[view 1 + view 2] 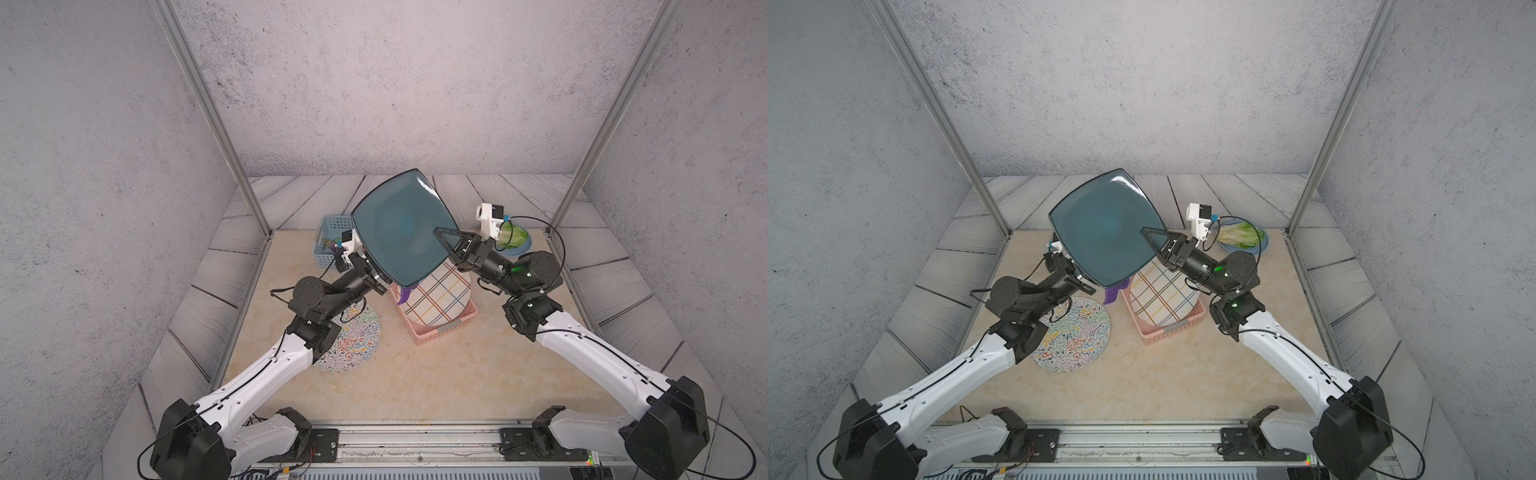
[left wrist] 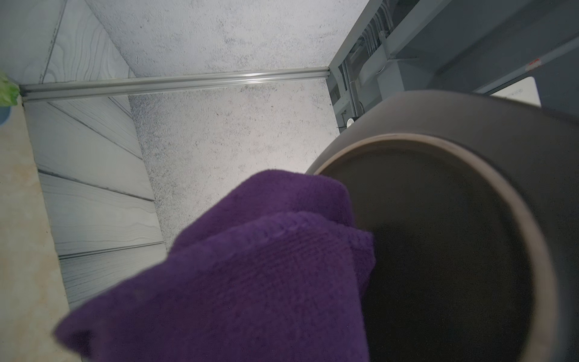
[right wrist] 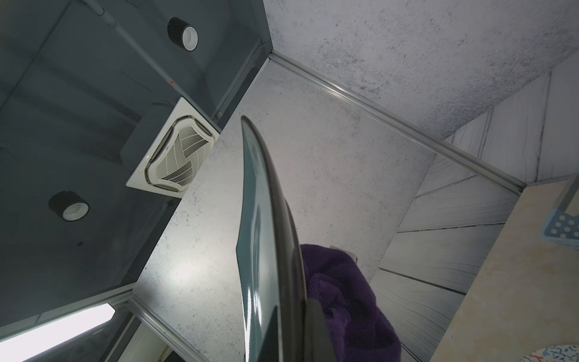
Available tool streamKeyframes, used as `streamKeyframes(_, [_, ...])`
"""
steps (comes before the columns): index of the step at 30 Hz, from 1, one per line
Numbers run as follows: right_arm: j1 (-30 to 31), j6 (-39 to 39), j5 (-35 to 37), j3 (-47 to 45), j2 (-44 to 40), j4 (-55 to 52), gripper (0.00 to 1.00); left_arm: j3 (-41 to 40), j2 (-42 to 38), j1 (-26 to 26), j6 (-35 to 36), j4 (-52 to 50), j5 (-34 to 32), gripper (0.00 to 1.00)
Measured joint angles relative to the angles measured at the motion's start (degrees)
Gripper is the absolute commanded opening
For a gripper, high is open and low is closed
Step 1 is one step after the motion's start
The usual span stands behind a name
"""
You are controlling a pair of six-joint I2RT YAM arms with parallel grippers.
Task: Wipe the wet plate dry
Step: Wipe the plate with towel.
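Tilted plate [image 1: 399, 226] was held in air above surface [image 1: 415, 374], rim clamped by right gripper [image 1: 441, 233]. Purple cloth [image 2: 250, 266] was clamped in left gripper [image 1: 365, 269] against underside. Plate was judged stiff, slippery, breakable; rim was judged best hold.

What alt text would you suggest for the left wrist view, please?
A bunched purple cloth fills the foreground, lying against the dark underside of the plate, whose raised foot ring is visible. Behind them are a speckled grey wall and a metal rail.
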Motion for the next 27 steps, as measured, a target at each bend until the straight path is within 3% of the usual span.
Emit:
streamKeyframes(3, [-1.1, 0.6, 0.2, -0.9, -0.2, -1.0, 0.00, 2.7, 2.1, 4.5, -2.3, 1.9, 0.2, 0.00])
streamKeyframes(6, [1.6, 0.5, 2.2, -3.0, -1.4, -0.3, 0.00, 6.1, 6.6, 5.4, -5.2, 5.7, -0.1, 0.00])
streamKeyframes(12, [7.1, -1.5, 3.6, -3.5, -1.8, 0.8, 0.00, 6.9, 10.4, 0.0, -6.7, 9.6, -2.0, 0.00])
streamKeyframes(18, [3.5, -0.7, 5.7, -1.2, -1.0, 0.4, 0.00, -2.0, 3.7, -4.5, -2.7, 8.1, -3.0, 0.00])
streamKeyframes(22, [-0.9, -0.2, 8.1, -1.4, -1.0, -3.7, 0.00, -9.3, -9.4, -3.5, 7.7, -3.9, -3.3, 0.00])
streamKeyframes(25, [-3.0, -1.7, 10.0, -1.9, -1.1, -8.8, 0.00, -4.4, -19.6, -3.8, 25.6, -27.1, -5.6, 0.00])
streamKeyframes(27, [-3.5, -4.2, 10.6, -1.9, -1.1, -14.1, 0.00, 0.5, -23.0, -3.9, 35.7, -37.0, -8.0, 0.00])
